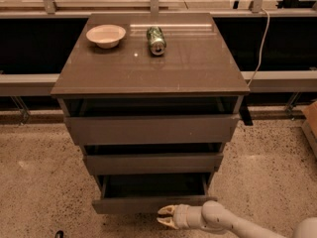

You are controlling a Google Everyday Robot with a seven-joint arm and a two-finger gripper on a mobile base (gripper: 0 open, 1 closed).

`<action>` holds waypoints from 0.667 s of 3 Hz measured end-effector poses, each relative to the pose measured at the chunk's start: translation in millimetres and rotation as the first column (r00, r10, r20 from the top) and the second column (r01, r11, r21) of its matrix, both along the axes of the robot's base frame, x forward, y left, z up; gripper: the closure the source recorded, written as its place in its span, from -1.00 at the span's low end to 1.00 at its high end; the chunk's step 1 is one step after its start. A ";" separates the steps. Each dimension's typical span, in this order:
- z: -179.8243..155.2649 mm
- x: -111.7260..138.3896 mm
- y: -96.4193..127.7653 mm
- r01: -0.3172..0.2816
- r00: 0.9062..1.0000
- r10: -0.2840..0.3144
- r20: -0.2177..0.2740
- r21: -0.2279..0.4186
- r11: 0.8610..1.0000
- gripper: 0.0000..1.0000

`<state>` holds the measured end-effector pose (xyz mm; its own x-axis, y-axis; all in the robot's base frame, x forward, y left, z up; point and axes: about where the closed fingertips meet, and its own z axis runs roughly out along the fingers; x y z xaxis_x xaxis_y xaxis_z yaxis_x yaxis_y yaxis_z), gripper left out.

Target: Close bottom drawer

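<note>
The bottom drawer (143, 205) is the lowest and narrowest of three grey-brown drawers. It is pulled out, and its dark interior (153, 185) shows behind the slim front panel. My gripper (163, 216) is low at the bottom of the view, just in front of the right half of that panel. It points left along the panel. Its two tan fingertips (166, 210) stand a little apart with nothing between them. I cannot tell whether they touch the panel.
The two upper drawers (151, 129) also stand slightly out. On the cabinet top (188, 63) are a white bowl (106, 35) and a green can (156, 39) lying on its side. A white cable (260, 38) hangs at the right. The floor (39, 182) is speckled.
</note>
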<state>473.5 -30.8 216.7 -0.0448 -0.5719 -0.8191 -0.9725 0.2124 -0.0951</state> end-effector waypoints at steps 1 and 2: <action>-16.0 -0.9 1.3 -0.025 0.999 0.026 -0.022 0.060 0.998 0.78; -60.2 -3.6 19.6 -0.049 0.995 0.064 -0.075 0.188 0.981 1.00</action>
